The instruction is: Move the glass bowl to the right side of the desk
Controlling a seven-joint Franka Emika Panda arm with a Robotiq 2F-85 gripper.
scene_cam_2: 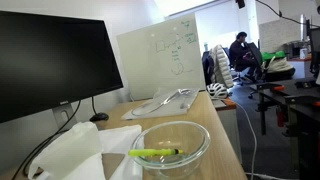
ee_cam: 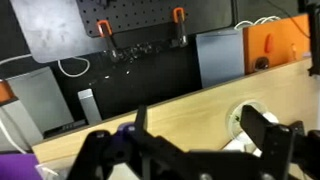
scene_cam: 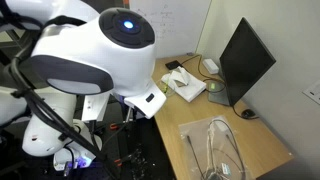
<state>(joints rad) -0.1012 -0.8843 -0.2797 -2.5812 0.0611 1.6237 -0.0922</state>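
The glass bowl (scene_cam_2: 170, 148) stands on the light-brown desk (scene_cam_2: 215, 125), close to the camera, with a yellow-green pen-like thing (scene_cam_2: 155, 153) lying in it. In an exterior view it shows as pale curved outlines (scene_cam: 221, 150) near the desk's far end. In the wrist view the bowl (ee_cam: 243, 117) is a pale round shape on the desk (ee_cam: 170, 125), partly hidden by one dark finger. My gripper (ee_cam: 200, 135) is open and empty above the desk, with the bowl well below it. The gripper cannot be made out in either exterior view.
A black monitor (scene_cam: 243, 60) stands along the desk's side and also shows in an exterior view (scene_cam_2: 50, 65). A white flat box (scene_cam: 185, 85) lies further along. A whiteboard (scene_cam_2: 160, 55) stands at the far end. My white arm (scene_cam: 95, 50) fills the foreground.
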